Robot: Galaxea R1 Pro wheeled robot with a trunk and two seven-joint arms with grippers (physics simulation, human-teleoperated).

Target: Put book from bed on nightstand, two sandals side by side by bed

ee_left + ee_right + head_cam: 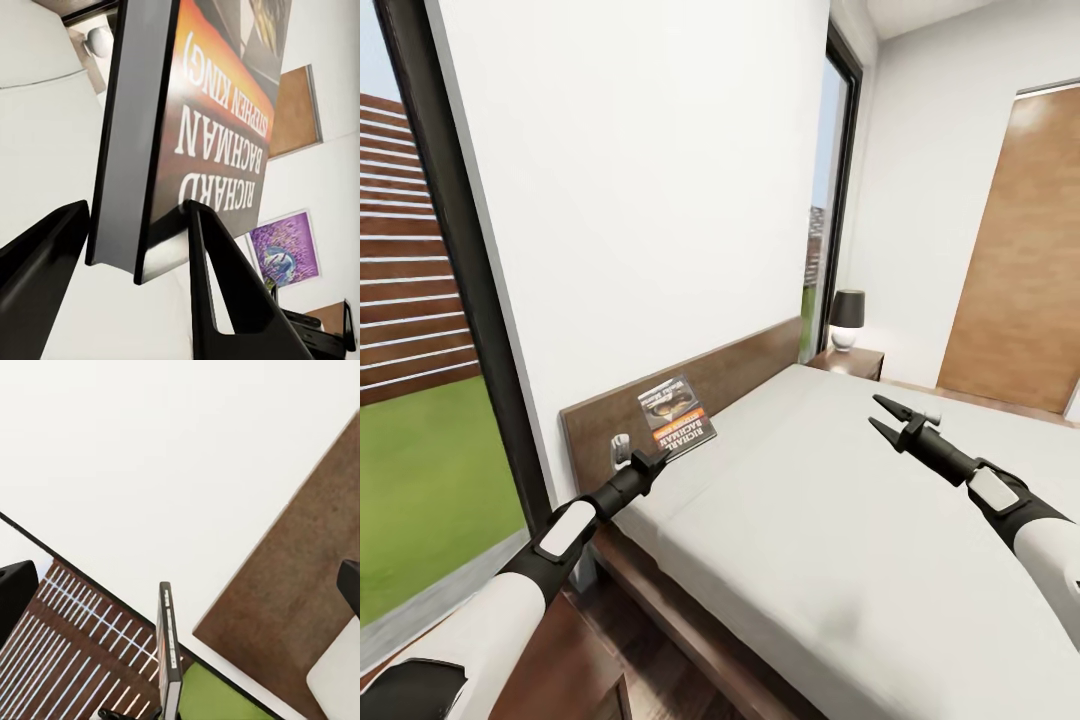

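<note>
The book [677, 416], dark with an orange title band, is held tilted in the air just in front of the bed's headboard [745, 365]. My left gripper [648, 463] is shut on its lower edge. In the left wrist view the book [202, 127] sits between the two black fingers [225, 292]. My right gripper [882, 416] hangs open over the off-white mattress [840, 530], holding nothing. One nightstand [852, 362] stands at the far side of the bed. Another nightstand [575, 650] lies under my left arm. The sandals are out of view.
A black-shaded lamp [847, 318] stands on the far nightstand. A tall black-framed window [420, 400] is at the left, a white wall behind the headboard, and a wooden door [1020, 270] at the right. The right wrist view shows the book edge-on [169, 652] beside the headboard [300, 592].
</note>
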